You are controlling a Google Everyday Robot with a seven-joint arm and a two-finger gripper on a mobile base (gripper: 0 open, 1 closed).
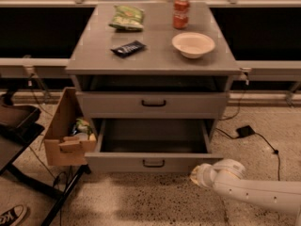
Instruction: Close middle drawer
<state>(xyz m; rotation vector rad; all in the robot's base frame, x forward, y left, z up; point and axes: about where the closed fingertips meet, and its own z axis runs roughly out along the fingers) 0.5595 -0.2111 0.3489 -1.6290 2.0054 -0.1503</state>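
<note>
The middle drawer [153,163] is a long shallow grey tray with a small black centre handle. It is pulled out of the grey cabinet, below the taller closed top front [153,103], and looks empty inside. The lowest front is hidden under it. My gripper [198,175] is at the end of the white arm that comes in from the lower right. It is low near the floor, right at the drawer front's right corner.
On the cabinet top [94,60] lie a green chip bag [126,17], a dark snack bar [128,48], a red can [181,12] and a white bowl [193,44]. An open cardboard box [63,135] stands left of the drawer. A black stand [19,126] is at far left. A cable [254,135] lies on the floor right.
</note>
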